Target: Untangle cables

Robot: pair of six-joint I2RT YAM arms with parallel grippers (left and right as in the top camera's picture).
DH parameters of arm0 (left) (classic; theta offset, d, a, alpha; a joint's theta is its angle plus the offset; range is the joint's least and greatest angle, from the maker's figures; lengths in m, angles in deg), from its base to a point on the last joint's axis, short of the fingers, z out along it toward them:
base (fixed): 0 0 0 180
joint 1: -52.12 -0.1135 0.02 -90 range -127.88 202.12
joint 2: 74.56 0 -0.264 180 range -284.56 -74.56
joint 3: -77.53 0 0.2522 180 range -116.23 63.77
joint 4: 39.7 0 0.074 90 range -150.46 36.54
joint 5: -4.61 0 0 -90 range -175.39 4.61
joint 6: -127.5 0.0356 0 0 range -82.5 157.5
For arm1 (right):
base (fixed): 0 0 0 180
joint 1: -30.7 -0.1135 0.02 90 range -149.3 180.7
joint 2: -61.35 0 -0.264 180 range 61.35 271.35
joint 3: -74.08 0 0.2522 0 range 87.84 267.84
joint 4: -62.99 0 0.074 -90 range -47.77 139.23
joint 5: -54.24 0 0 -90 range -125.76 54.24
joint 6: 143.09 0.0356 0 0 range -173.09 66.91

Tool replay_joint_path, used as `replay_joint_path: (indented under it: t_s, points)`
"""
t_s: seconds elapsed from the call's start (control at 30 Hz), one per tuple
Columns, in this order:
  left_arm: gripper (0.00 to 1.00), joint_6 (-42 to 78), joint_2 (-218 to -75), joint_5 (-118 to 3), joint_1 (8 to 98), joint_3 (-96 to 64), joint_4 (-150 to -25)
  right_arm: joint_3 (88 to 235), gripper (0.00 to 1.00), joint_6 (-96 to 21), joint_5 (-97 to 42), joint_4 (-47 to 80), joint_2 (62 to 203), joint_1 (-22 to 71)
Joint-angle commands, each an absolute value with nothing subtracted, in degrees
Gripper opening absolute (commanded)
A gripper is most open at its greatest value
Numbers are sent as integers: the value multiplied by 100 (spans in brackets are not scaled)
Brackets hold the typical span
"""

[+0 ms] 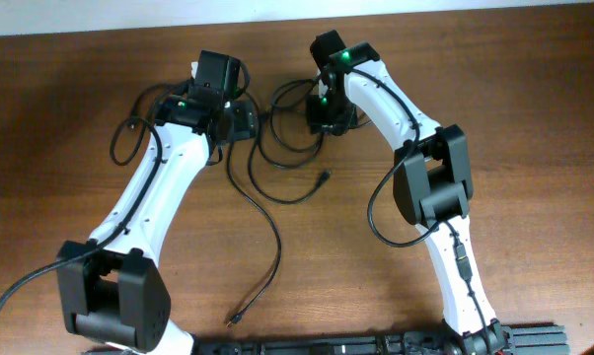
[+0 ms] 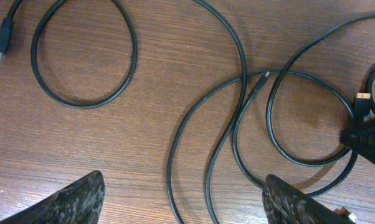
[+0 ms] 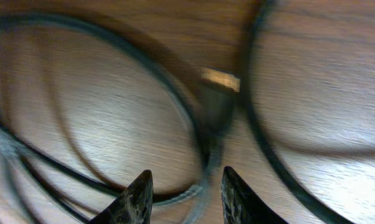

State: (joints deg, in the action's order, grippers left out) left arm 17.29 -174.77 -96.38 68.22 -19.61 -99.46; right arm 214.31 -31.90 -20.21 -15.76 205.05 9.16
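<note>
Presently, a plug-ended cable (image 3: 215,118) is seen lengthwise just ahead of the half-closed right tool (image 3: 186,190), grip unclear; left tool (image 2: 184,194) is spread.

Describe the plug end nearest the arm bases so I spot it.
Look right of the left arm's base at the table's near edge. One long cable trails there from the tangle, ending in a plug. It lies clear of the tangle.
</note>
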Motion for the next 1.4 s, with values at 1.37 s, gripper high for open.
replay_joint_path:
  t_s: [1.37]
  points:
    - [82,1694,-17496,-9679,6809,-1980,-10112,21075,4,-3185,-2625,-4232,20346,1500]
